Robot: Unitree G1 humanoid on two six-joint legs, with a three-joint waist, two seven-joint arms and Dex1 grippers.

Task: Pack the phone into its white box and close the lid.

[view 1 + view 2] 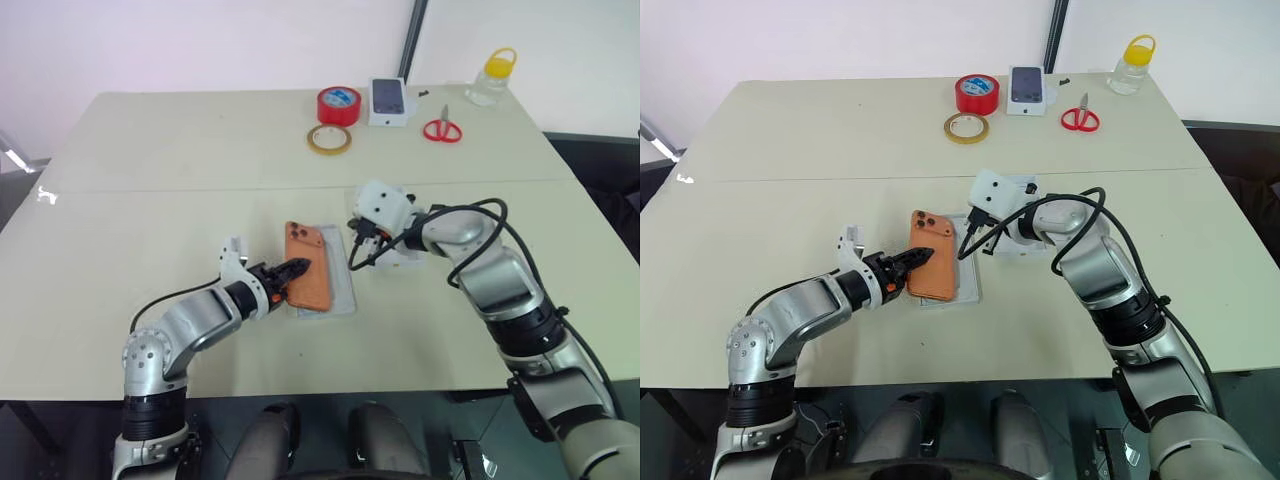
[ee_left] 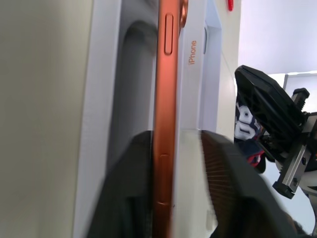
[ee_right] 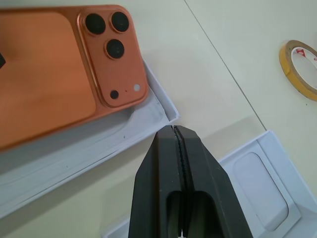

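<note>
So the orange phone [image 1: 309, 266] is sitting back-up over the white box [image 1: 343, 290] in the middle of the table [image 1: 150, 150], but it doesn't look seated yet. It overhangs the box's left edge and, from the left wrist view, one long edge rides up above the tray floor. The left gripper [image 1: 294, 271] has its two fingers on either side of the phone's near edge; one finger lies against it, the other stands off with a visible gap, so I'd call that a loosened grip rather than a firm hold. The right gripper [image 3: 175, 130] is pinched fully closed on nothing, hovering just off the box's far corner near the camera cluster. The lid [image 3: 257, 183] lies open side up on the table right beside the box, under the right arm. My read: phone roughly placed, still needs nudging flat, and the lid hasn't gone on yet.
</note>
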